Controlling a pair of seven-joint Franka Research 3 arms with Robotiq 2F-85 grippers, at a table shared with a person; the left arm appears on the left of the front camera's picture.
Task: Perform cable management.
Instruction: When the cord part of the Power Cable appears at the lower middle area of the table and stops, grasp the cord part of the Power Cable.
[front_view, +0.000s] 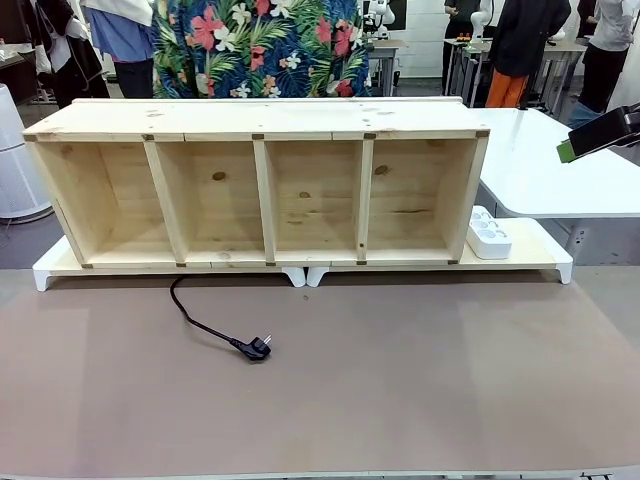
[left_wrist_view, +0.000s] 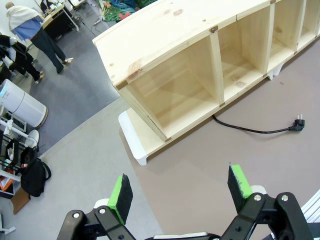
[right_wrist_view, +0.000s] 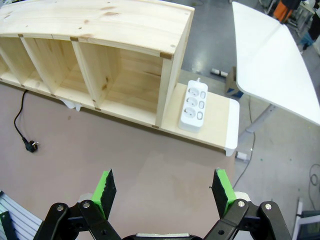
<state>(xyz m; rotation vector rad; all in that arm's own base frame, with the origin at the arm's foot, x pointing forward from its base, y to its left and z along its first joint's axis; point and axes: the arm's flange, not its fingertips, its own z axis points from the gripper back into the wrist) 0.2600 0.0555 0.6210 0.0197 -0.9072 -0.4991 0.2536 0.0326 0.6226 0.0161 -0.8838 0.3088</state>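
The cable (front_view: 200, 322) is a thin black cord on the brown table mat. It comes out from under the wooden shelf (front_view: 260, 125) and ends in a round black plug (front_view: 258, 347). In the left wrist view the cable (left_wrist_view: 247, 130) lies far ahead to the right, and my left gripper (left_wrist_view: 180, 190) hovers open and empty above the table's left end. My right gripper (right_wrist_view: 164, 191) is open and empty too, high over the right end, with the cable (right_wrist_view: 17, 117) and its plug (right_wrist_view: 32, 145) far to its left. The front view shows my right gripper (front_view: 575, 146) at the right edge.
The four-compartment shelf (right_wrist_view: 125, 30) stands on low white risers (front_view: 300, 274). A white power strip (front_view: 488, 236) lies on the riser right of the shelf. A person in a floral shirt (front_view: 260, 45) stands behind it. A white table (front_view: 560, 170) sits to the right.
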